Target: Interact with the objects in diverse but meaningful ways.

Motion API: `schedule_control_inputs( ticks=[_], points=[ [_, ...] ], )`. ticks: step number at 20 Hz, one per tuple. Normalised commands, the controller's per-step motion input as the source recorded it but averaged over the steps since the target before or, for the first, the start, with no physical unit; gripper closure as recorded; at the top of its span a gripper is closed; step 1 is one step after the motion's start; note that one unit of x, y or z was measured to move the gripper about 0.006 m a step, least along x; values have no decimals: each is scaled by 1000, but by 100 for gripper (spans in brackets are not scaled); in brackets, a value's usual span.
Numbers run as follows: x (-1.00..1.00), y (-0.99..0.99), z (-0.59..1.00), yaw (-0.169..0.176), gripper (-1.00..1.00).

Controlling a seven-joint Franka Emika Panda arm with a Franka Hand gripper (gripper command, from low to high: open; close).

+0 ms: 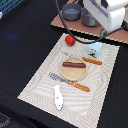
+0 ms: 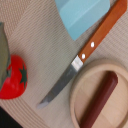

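Brown sausage (image 2: 100, 100) runs partly out of frame; fingers' state can't be told.

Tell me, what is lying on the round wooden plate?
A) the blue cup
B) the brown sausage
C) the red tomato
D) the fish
B: the brown sausage lies across the round wooden plate, while the tomato, fish and box sit off it on the mat.
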Motion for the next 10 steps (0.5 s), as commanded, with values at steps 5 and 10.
schedule_control_inputs(
  ticks=[5, 10],
  points=[
    [-395, 122, 247, 0, -100],
    [-603, 389, 395, -30, -100]
  ],
)
